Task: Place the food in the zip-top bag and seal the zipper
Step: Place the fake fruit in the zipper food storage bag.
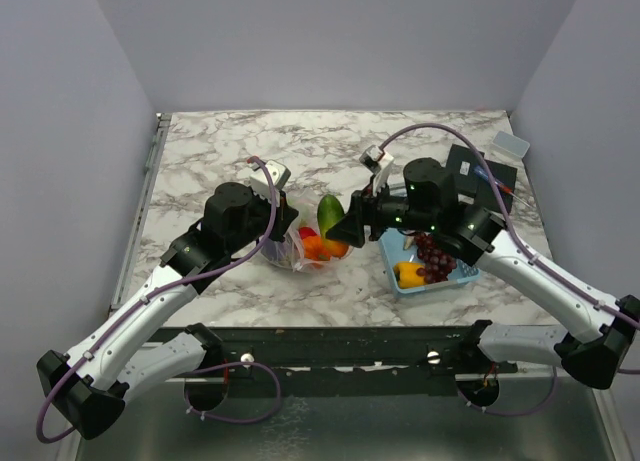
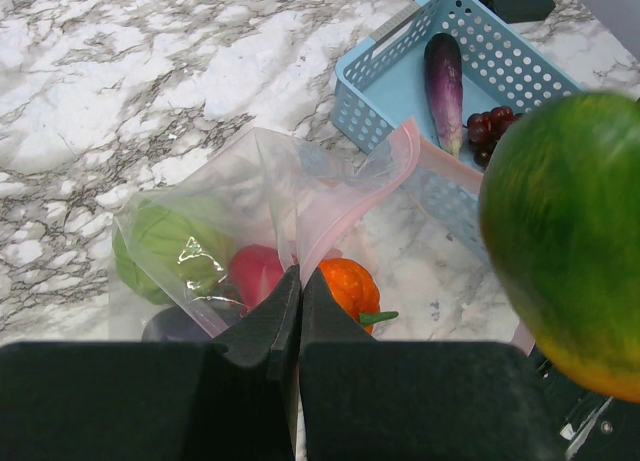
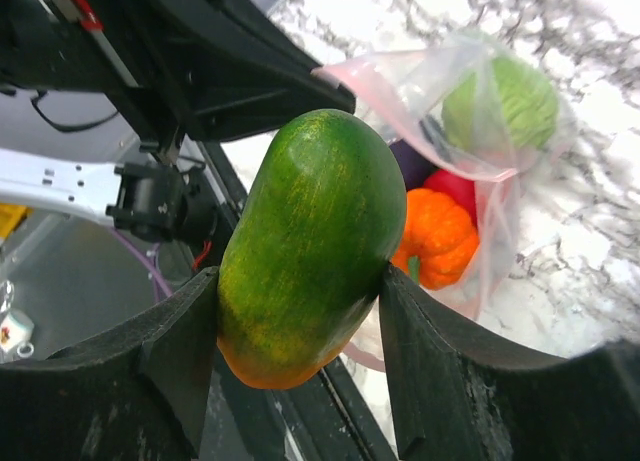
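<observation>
Nearest in the overhead view are the two arm bases (image 1: 75, 393) at the near edge, and both arms reach in over the marble table (image 1: 230, 146). The left gripper (image 1: 287, 245) is clenched on the edge of the zip-top bag (image 1: 305, 253), which lies near the middle with red and orange pieces showing through it. The right gripper (image 1: 338, 228) grasps a green oval fruit (image 1: 329, 213) just beside the bag's right side. Further right stands the blue basket (image 1: 392, 264), holding grapes (image 1: 436, 258) and a yellow pepper (image 1: 408, 273).

From the left wrist, the black fingers are pressed together on a fold of clear plastic. The mouth gapes, and its pinkish-red zipper (image 2: 395, 176) curves up towards the basket. Inside lie the cabbage (image 2: 165, 246), the tomato (image 2: 255, 271) and the pumpkin (image 2: 345, 281). An eggplant (image 2: 445, 76) lies in the basket next to the grapes. The green fruit fills the right edge.

From the right wrist, the fruit sits between the two black pads – green above, orange-yellow at its lower end. Beyond it lies the bag with the cabbage, tomato and pumpkin inside.
</observation>
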Available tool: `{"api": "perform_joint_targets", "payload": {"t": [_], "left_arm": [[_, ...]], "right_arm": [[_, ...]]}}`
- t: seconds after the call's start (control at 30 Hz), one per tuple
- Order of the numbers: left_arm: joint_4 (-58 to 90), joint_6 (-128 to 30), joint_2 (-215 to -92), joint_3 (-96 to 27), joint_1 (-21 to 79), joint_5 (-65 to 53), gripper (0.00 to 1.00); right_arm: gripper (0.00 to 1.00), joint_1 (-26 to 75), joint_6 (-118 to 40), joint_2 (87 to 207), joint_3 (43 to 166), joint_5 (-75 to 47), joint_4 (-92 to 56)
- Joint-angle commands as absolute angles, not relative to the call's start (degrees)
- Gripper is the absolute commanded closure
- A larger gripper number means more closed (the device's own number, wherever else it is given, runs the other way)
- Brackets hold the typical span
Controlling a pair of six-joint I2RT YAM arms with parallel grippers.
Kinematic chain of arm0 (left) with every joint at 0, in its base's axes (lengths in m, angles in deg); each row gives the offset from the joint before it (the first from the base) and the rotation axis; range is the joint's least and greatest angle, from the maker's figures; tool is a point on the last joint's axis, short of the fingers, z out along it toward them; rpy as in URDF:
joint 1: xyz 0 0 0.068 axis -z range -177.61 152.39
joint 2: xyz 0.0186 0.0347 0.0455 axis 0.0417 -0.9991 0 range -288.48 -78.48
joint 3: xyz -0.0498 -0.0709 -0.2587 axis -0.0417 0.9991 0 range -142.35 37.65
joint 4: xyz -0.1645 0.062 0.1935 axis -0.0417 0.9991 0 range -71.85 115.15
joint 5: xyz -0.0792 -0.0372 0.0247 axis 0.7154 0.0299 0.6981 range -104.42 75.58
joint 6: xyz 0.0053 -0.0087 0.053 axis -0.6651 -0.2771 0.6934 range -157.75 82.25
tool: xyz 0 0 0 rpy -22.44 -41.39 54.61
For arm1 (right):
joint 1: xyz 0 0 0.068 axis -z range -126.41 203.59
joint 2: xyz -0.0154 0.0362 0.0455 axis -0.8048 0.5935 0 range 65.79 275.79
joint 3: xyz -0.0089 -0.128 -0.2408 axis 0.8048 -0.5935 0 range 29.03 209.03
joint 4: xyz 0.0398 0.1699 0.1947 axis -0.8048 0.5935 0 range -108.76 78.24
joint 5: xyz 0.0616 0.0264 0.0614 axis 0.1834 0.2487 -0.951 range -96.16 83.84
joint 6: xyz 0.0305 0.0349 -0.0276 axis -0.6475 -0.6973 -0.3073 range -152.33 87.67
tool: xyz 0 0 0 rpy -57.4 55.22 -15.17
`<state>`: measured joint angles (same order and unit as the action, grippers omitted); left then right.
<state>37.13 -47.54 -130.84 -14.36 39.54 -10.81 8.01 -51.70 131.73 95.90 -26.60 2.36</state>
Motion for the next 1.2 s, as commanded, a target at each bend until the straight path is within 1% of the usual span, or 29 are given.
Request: {"api": "perform_joint_targets", "payload": {"t": [0.0, 0.63, 0.97, 1.07, 1.17], "left_arm": [[37.07, -47.09, -130.93, -15.35, 39.56, -11.13, 1.0], [37.18, -47.05, -130.99, -15.35, 39.57, -10.34, 1.0], [37.19, -46.73, -131.21, -15.44, 39.57, -8.27, 1.0], [37.17, -46.75, -131.21, -15.44, 39.57, -7.84, 1.0], [37.08, -46.77, -131.14, -15.44, 39.57, -7.53, 1.0]], "right_arm": [[0.99, 5.66, -48.56, 134.5, 98.47, -26.85, 7.42], [0.99, 4.72, -51.36, 144.44, 102.52, -27.04, 11.2], [0.99, 4.72, -56.63, 149.77, 106.99, -18.33, 13.63], [0.97, 4.72, -58.14, 151.49, 108.33, -14.54, 14.52], [0.92, 4.72, -58.86, 153.39, 109.64, -10.95, 16.02]]}}
